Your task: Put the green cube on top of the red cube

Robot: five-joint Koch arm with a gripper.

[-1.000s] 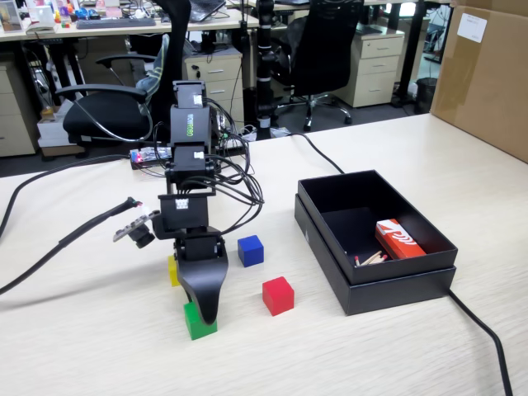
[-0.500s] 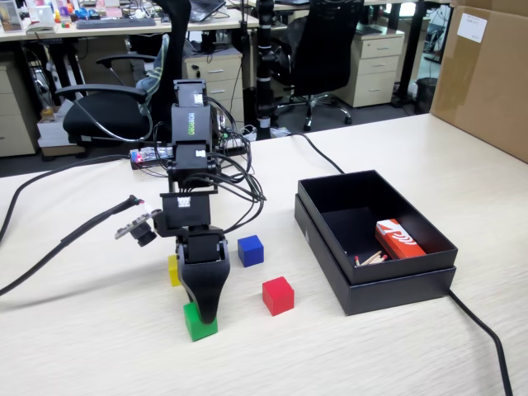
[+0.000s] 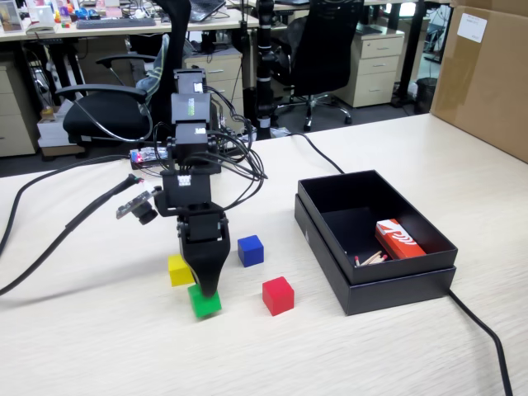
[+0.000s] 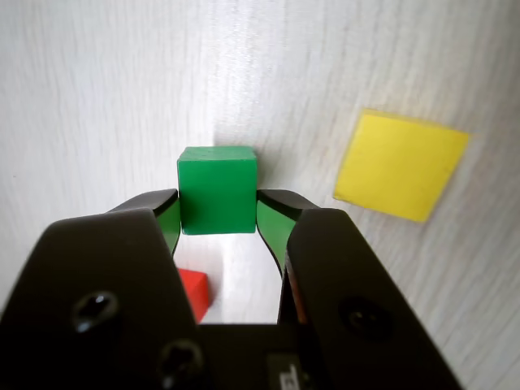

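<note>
The green cube [image 3: 204, 302] sits on the light wooden table, in front of the arm. My gripper [image 3: 206, 289] points straight down onto it. In the wrist view the green cube [image 4: 217, 189] lies between my two green-lined fingertips [image 4: 270, 219], which press against its left and right faces, so my gripper [image 4: 217, 213] is shut on it. The red cube [image 3: 278, 295] stands on the table to the right of the green cube in the fixed view. In the wrist view only a corner of the red cube [image 4: 195, 292] shows behind the left jaw.
A yellow cube [image 3: 180, 270] sits just left of the gripper in the fixed view, but to the right in the wrist view [image 4: 400, 165]. A blue cube [image 3: 250, 250] lies behind. An open black box [image 3: 396, 276] with a red-and-white box [image 3: 398, 239] stands at right. Cables [image 3: 49, 235] trail left.
</note>
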